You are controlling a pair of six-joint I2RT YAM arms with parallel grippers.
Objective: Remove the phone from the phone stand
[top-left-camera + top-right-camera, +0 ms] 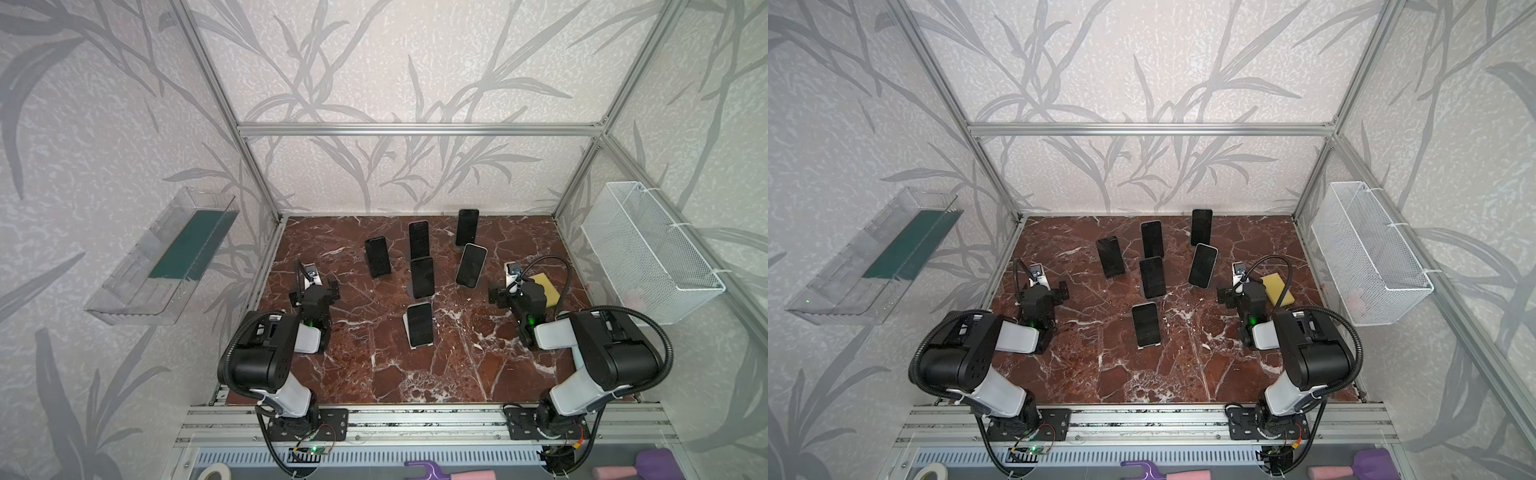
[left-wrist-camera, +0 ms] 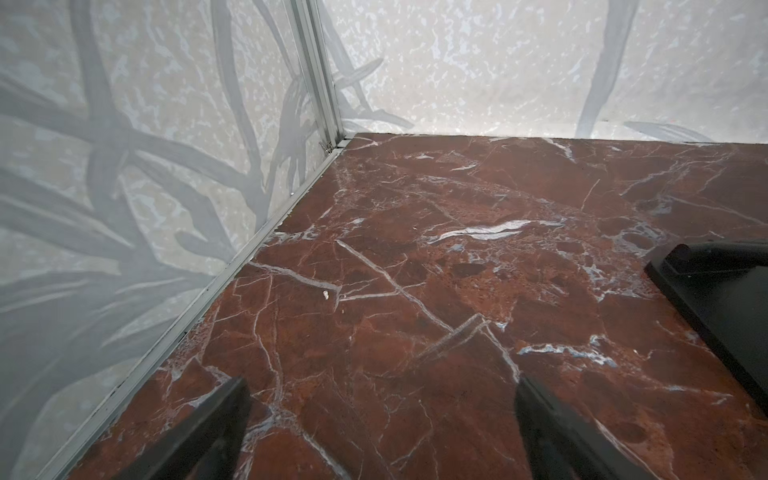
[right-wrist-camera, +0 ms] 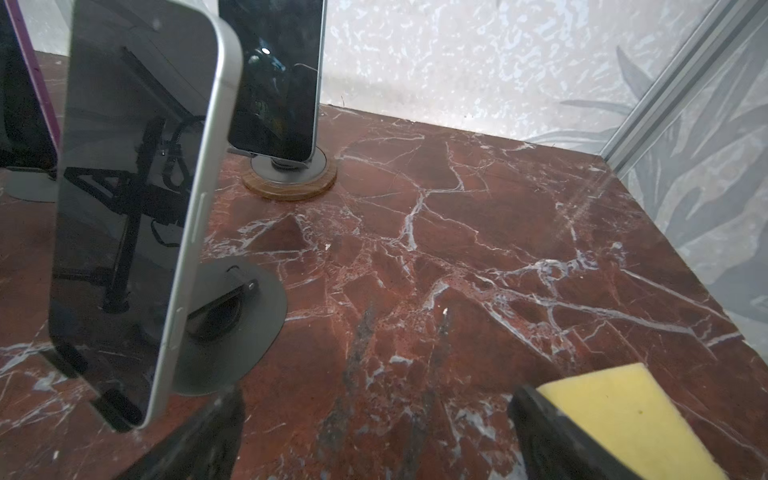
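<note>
The counter (image 1: 374, 374) is a red-brown, marble-patterned slab enclosed by leaf-patterned walls on an aluminium frame. A white wire basket (image 1: 648, 253) hangs on the right wall. A clear plastic bin (image 1: 162, 257) hangs on the left wall. The left arm (image 1: 266, 357) and right arm (image 1: 611, 353) sit folded at the front corners of the counter.

Six phones stand propped on phone stands with dark screens, and none touches another:
- The front phone (image 1: 420, 324) rests on a white stand (image 1: 419, 345).
- The centre phone (image 1: 422, 277) is behind the front phone.
- The left phone (image 1: 377, 257) is the nearest to the left arm.
- The rear-centre phone (image 1: 418, 240) stands behind the centre phone.
- The rear-right phone (image 1: 467, 227) stands by the back wall on a round stand (image 3: 291, 183) ringed in wood.
- The silver-edged phone (image 1: 471, 264) leans back on a grey oval-based stand (image 3: 249, 324).

A yellow sponge (image 1: 548, 286) lies flat near the right wall.

The left hand (image 2: 380, 384) has its fingers spread wide with nothing between them. It is over bare counter near the left wall, apart from the left phone.

The right hand (image 3: 376, 397) is likewise spread wide and empty, between the silver-edged phone and the sponge. Whether it touches the sponge cannot be determined.
</note>
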